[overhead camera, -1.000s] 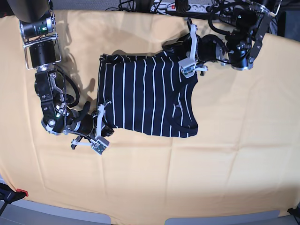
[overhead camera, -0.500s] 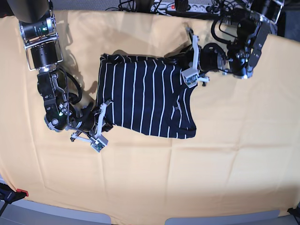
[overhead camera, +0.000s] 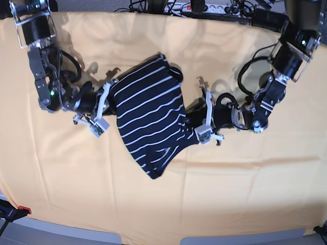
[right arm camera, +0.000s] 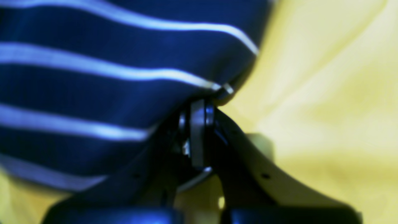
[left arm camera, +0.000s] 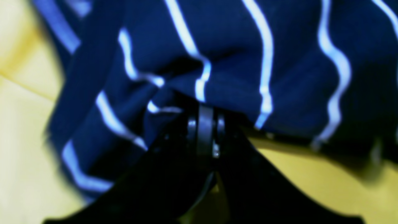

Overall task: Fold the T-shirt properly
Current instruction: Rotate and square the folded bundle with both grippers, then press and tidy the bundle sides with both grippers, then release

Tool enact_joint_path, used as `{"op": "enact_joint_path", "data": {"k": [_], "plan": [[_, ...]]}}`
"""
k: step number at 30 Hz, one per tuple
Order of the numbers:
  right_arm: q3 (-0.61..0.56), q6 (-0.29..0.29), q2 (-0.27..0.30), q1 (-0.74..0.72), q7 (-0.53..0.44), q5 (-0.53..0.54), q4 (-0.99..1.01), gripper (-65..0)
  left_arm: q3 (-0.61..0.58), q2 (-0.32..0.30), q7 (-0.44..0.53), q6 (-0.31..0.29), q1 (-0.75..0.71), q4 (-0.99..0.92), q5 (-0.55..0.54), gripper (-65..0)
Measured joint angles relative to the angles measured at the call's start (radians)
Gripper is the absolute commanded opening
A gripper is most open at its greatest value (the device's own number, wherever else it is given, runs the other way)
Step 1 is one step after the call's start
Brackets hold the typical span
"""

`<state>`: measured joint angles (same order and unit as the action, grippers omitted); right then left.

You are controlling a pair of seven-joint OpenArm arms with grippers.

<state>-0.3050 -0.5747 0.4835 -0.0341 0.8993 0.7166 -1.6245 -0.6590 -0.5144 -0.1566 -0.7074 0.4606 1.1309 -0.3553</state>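
A: Where is the T-shirt?

B: It is in the middle of the yellow cloth that covers the table. It sits slanted, bunched up, with one end pointing down to the front edge.

A: Who is holding it?

B: Both arms. The right gripper is pinched tight on the shirt's edge, on the left side of the base view. The left gripper is pinched tight on the other edge, on the right side.

A: Can you see the pinch up close?

B: Yes, but it is blurry. In the left wrist view the dark fingers meet and the striped T-shirt puckers right where they bite. In the right wrist view the fingers are pressed together on a corner of the T-shirt.

A: What can't you see?

B: I can't tell which part of the shirt each gripper has, a sleeve or a hem. The folds hide that. The fingertips are buried in the fabric. I also can't tell if the shirt still touches the cloth anywhere, with its held edges lifted above it. The left arm is cut off at the top right corner, and the right arm at the top left.

A: Anything else?

B: Cables and a power strip lie along the back edge, partly cut off.
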Motion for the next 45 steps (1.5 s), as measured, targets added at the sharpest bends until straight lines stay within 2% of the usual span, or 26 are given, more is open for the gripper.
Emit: {"op": "enact_joint_path", "data": {"k": [3,6,10,12,14,17,20,21,23,24,25,28,30,32,34,36,40,42,45], "plan": [[0.035,0.040,0.000,0.089,0.024,-0.046,-0.110,-65.0,-0.042,0.022,0.102,0.085,0.071,-0.066,0.111,-65.0],[0.098,0.077,-0.023,0.184,0.036,-0.071,-0.195,-65.0,-0.053,0.068,0.084,0.141,0.148,-0.137,0.171,-65.0],[0.202,0.082,-0.109,0.283,0.048,-0.074,-0.253,-65.0,-0.053,0.141,0.059,0.170,0.211,-0.207,0.232,-65.0],[0.249,0.081,-0.152,0.323,0.048,-0.070,-0.270,-65.0,-0.055,0.153,0.048,0.167,0.230,-0.213,0.269,-65.0],[0.296,0.081,-0.175,0.348,0.040,-0.064,-0.278,-65.0,-0.055,0.148,-0.003,0.165,0.250,-0.213,0.265,-65.0],[0.369,0.078,-0.177,0.348,0.045,-0.069,-0.280,-65.0,-0.055,0.127,-0.182,0.114,0.299,-0.203,0.161,-65.0],[0.433,0.080,-0.174,0.348,0.045,-0.073,-0.290,-65.0,-0.055,0.064,-0.372,0.070,0.323,-0.140,-0.039,-65.0],[0.452,0.100,-0.174,0.348,0.044,-0.069,-0.296,-65.0,-0.055,0.037,-0.446,0.070,0.327,-0.109,-0.121,-65.0],[0.491,0.101,-0.175,0.348,0.044,0.003,-0.307,-65.0,-0.049,-0.019,-0.568,0.060,0.327,-0.050,-0.294,-65.0],[0.512,0.084,-0.176,0.348,0.040,0.054,-0.312,-65.0,-0.040,-0.047,-0.632,0.034,0.327,-0.023,-0.381,-65.0],[0.532,0.038,-0.177,0.347,0.026,0.104,-0.313,-65.0,-0.032,-0.073,-0.695,0.011,0.327,0.003,-0.473,-65.0],[0.567,-0.114,-0.176,0.327,0.020,0.237,-0.314,-65.0,0.006,-0.120,-0.853,0.019,0.328,0.066,-0.766,-65.0],[0.569,-0.118,-0.177,0.299,0.021,0.298,-0.314,-65.0,0.031,-0.128,-0.952,0.017,0.329,0.095,-0.945,-65.0],[0.567,-0.118,-0.177,0.279,0.018,0.318,-0.314,-65.0,0.065,-0.126,-1.022,0.016,0.310,0.123,-1.049,-65.0],[0.562,-0.118,-0.176,0.267,0.019,0.306,-0.314,-65.0,0.094,-0.126,-1.052,0.016,0.260,0.163,-1.099,-65.0],[0.544,-0.118,-0.176,0.254,0.022,0.288,-0.314,-65.0,0.108,-0.116,-1.068,0.016,0.194,0.210,-1.098,-65.0],[0.445,-0.119,-0.173,0.148,0.024,0.195,-0.304,-65.0,0.109,-0.045,-1.074,0.015,0.101,0.279,-1.042,-65.0],[0.377,-0.123,-0.168,0.090,-0.007,0.137,-0.265,-65.0,0.109,-0.010,-1.069,0.015,0.079,0.315,-1.020,-65.0],[0.286,-0.118,-0.166,0.042,-0.052,0.031,-0.179,-65.0,0.111,0.006,-1.056,0.015,0.037,0.337,-0.985,-65.0]]}}
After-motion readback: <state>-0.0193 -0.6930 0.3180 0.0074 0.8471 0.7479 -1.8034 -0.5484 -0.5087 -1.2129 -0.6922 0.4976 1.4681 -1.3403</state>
